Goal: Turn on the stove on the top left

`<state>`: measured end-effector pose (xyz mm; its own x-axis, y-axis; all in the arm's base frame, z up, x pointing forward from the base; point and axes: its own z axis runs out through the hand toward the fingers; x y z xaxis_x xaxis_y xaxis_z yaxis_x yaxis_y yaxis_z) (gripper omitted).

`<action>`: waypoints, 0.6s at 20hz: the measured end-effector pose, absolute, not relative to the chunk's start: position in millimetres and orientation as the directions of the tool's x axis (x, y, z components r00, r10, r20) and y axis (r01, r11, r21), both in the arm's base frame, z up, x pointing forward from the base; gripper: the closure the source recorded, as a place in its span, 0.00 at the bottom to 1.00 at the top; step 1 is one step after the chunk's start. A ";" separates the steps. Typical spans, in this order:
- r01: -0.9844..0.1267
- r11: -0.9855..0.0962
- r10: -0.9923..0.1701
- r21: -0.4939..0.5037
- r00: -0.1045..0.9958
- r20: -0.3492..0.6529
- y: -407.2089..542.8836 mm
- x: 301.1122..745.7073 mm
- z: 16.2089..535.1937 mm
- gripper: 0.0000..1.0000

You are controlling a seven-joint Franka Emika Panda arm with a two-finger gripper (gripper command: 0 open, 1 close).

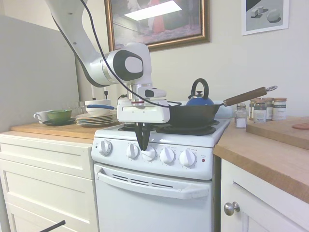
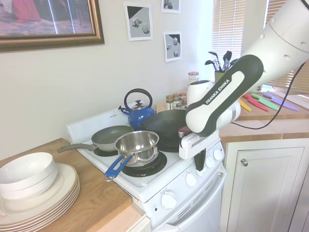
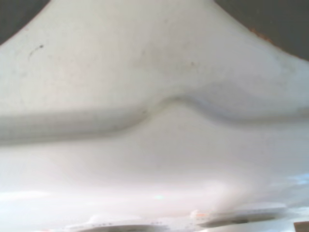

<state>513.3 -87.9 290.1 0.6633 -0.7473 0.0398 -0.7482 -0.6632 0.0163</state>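
Showing stove (image 1: 154,193) | knobs (image 1: 167,155): five | fingers (image 1: 143,140) closed together

wok (image 1: 193,115) on stove (image 1: 154,193) | kettle (image 1: 199,99) behind wok | plates (image 1: 94,119) left of stove

Cream walls. Gold-framed painting (image 1: 157,21) above the range, reflecting a ceiling light. Small grey prints (image 2: 139,21) alongside. Wooden countertops (image 1: 270,154) over white cabinets (image 1: 46,183). Slatted window blinds (image 2: 231,29) at the far counter.
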 end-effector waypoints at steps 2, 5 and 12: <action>-0.749 -0.663 -0.748 0.018 0.663 0.038 -88.3 512.9 288.4 1.00; -0.749 -0.662 -0.748 0.020 0.662 0.036 -88.5 512.4 285.9 1.00; -0.747 -0.664 -0.746 0.024 0.664 0.038 -88.2 509.5 279.3 1.00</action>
<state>509.5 -88.2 279.3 0.6645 -0.7464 0.0377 -0.7473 -0.6641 0.0240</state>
